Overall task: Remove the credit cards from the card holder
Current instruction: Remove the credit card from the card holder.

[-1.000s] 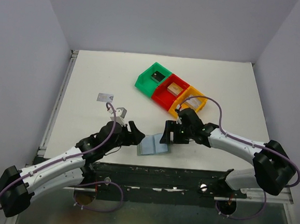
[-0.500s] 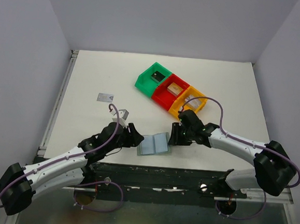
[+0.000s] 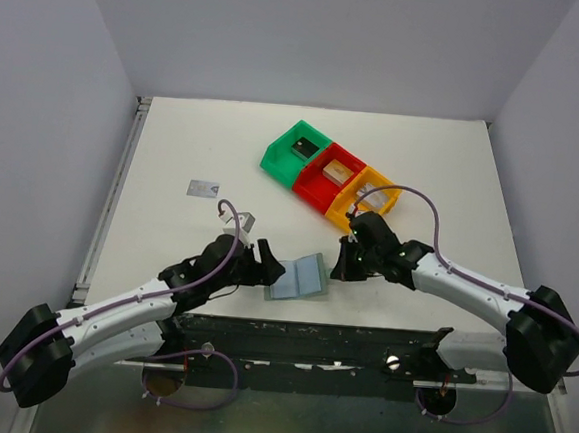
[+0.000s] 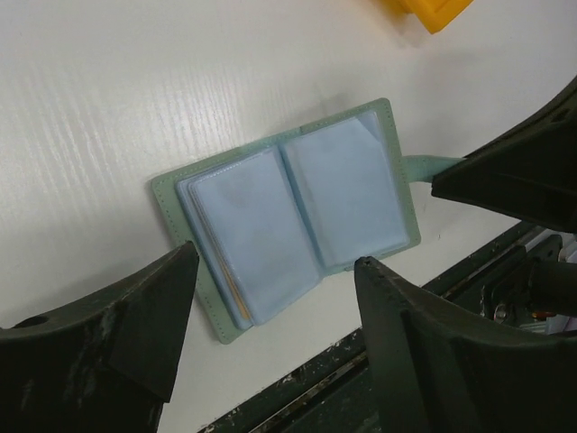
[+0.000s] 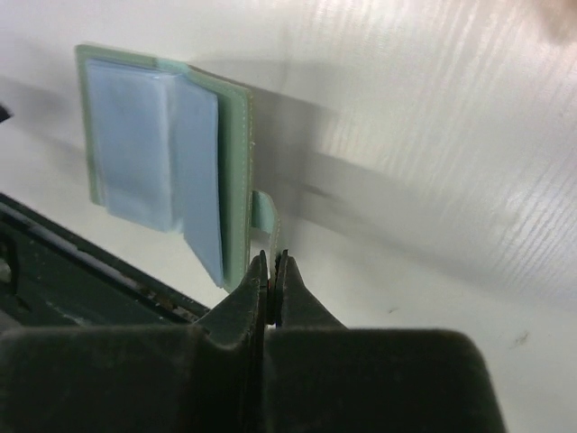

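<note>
right gripper (image 5: 271, 263) pinched fully closed on the strap (image 5: 263, 216) of the card holder (image 4: 297, 207) | left gripper (image 4: 275, 271) spread wide, gripping nothing, fingers hovering either side of the holder | card holder lies open, clear pockets up, on the bench (image 3: 175, 147) by its near edge, between both grippers | orange bin (image 3: 340, 214) just beyond right gripper

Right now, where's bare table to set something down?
Far-left corner behind the silver card, left of the green bin: bare. Also the right side beyond the orange bin. Crowded at the near edge: card holder between left gripper and right gripper.
</note>
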Tool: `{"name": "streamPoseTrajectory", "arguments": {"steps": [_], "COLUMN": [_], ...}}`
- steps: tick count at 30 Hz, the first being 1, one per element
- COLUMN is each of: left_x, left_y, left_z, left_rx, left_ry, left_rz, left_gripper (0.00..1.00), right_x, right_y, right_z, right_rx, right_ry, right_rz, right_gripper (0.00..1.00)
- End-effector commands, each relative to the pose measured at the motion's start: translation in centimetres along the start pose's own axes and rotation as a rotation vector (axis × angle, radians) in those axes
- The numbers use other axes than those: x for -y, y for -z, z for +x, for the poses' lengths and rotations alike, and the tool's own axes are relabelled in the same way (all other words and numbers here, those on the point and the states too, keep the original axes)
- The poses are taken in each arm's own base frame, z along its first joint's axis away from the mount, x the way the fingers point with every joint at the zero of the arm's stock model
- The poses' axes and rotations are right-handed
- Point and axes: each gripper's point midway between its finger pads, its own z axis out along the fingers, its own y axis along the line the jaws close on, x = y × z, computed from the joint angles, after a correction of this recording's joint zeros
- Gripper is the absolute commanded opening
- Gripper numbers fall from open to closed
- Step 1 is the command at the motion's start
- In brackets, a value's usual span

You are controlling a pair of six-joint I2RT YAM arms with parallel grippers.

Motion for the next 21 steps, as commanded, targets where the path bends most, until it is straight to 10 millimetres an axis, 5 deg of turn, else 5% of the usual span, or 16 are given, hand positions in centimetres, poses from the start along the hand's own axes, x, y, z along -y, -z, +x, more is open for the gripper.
{"name": "streamPoseTrajectory", "arguments": {"steps": [1, 21], "left_x": [1.6, 2.4], "left_y": [-0.2, -1.4], "left_z": [-0.6, 1.1], "left_rx": [-0.013, -0.087], "left_ry": [-0.005, -0.015], "left_rz": [0.039, 0.102], "left_gripper": [0.83, 0.79], "right_x": [-2.1, -2.4], "right_y": [1.4, 1.4], "right_z": [0.0, 1.9], "right_rx": [0.039, 0.026], "right_ry": [0.044, -0.006], "right_rz": [-0.108, -0.161], "right_gripper": [0.00, 0.00]}}
